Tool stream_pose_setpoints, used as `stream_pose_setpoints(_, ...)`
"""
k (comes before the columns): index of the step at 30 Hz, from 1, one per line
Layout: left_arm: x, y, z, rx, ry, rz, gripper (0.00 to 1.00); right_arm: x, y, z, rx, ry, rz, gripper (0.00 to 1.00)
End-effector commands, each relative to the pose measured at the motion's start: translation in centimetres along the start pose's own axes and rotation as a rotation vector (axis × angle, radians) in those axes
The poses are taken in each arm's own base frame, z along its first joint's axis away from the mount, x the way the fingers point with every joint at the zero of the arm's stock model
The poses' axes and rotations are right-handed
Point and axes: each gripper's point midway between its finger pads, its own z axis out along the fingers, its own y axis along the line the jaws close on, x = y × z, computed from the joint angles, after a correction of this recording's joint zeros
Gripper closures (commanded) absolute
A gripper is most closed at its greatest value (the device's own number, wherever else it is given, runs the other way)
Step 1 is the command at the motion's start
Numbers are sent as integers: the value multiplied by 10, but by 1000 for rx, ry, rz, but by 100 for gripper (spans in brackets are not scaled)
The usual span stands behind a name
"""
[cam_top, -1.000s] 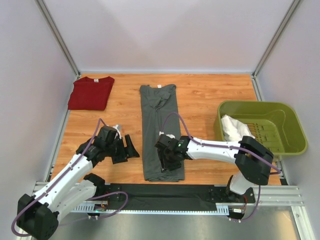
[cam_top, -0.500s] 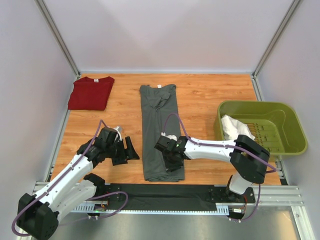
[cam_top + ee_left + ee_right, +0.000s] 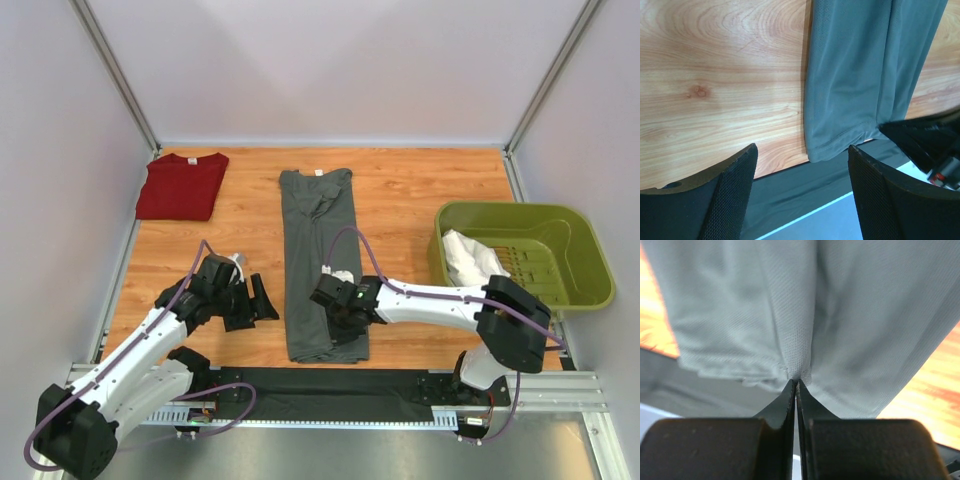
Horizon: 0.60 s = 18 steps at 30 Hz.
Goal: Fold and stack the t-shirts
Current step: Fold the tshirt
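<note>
The dark grey t-shirt (image 3: 318, 240) lies folded into a long narrow strip down the middle of the table, its white neck label at the far end. My right gripper (image 3: 345, 325) sits over its near hem, and the right wrist view shows the gripper (image 3: 797, 381) shut on a pinch of the grey t-shirt (image 3: 865, 315). My left gripper (image 3: 262, 298) hovers open just left of that hem. In the left wrist view the left gripper (image 3: 802, 148) holds nothing, with the grey t-shirt (image 3: 860, 75) ahead. The dark red t-shirt (image 3: 182, 185) lies folded at the far left corner.
An olive-green basket (image 3: 520, 210) stands at the right edge with a white cloth (image 3: 468, 257) inside. A black mat (image 3: 330, 385) runs along the table's near edge between the arm bases. White walls close in the left, far and right sides.
My right gripper has closed from partly open to shut, pinching the grey t-shirt's near hem. The left arm has hardly moved.
</note>
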Motion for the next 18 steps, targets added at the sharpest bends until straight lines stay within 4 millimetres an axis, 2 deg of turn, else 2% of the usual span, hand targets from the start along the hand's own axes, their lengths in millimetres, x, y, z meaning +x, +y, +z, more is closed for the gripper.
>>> stream_pose_setpoints(1,-1,-6,1,30,2,26,20,0,18,-20,-68,-37,41,100)
stream_pose_setpoints(3,-1,-6,1,34,1,26,20,7,19,-24,-67,-36,50,100)
stream_pose_setpoints(8,-1,-5,2,31,6,31,20,24,12,-17,-45,2,64,100)
stream_pose_setpoints(13,2,-3,3,27,16,31,20,31,4,-13,-23,17,74,100)
stream_pose_setpoints(16,4,-2,4,29,24,35,20,40,8,-9,-46,63,75,100)
stream_pose_setpoints(18,5,-3,3,34,33,38,20,40,7,-8,-36,69,67,94)
